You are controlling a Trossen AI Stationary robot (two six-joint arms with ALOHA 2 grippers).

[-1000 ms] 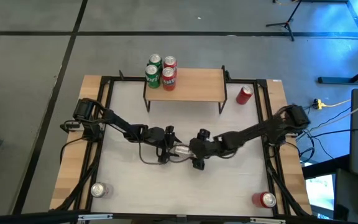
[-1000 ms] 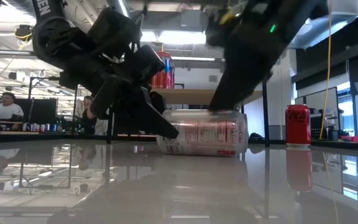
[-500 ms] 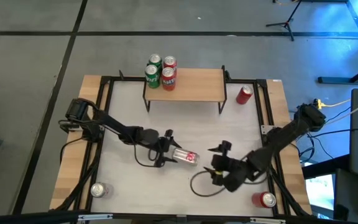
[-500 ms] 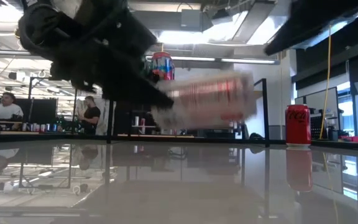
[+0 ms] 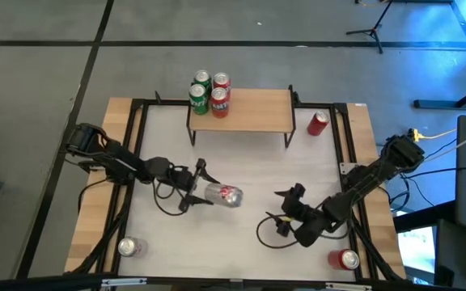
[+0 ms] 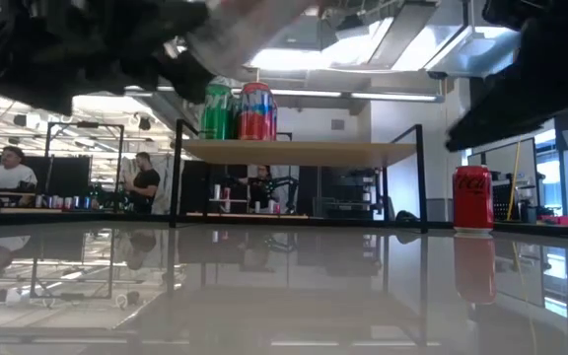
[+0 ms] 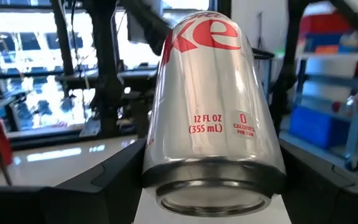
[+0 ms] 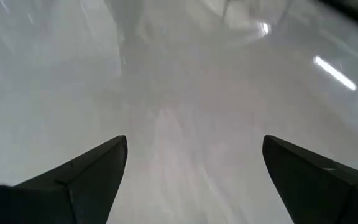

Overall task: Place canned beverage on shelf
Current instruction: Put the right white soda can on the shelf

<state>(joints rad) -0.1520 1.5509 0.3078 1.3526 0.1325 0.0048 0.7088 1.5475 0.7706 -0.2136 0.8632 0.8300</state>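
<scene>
Left pincer (image 5: 194, 186) grips a silver aluminium drink can with red lettering (image 5: 221, 195) — its two dark fingers (image 7: 98, 186) press the can's sides near the base, and the can lies roughly level, lifted off the white desk (image 5: 249, 174) left of centre. From the left wrist camera the can (image 7: 213, 112) fills the middle of the picture, base nearest. Right pincer (image 5: 285, 208) hangs over the desk's right front area with its fingers (image 8: 82, 171) spread wide and nothing between them. At the desk's far edge stands the low light-wood shelf on thin black legs (image 5: 253, 113) — at its left end sit two green cans (image 5: 200, 89) and two red cans (image 5: 220, 91). Another red can (image 5: 319, 123) stands on the desk just right of the shelf. A silver can (image 5: 127, 246) stands at the front left corner, a red one (image 5: 347, 259) at the front right.
</scene>
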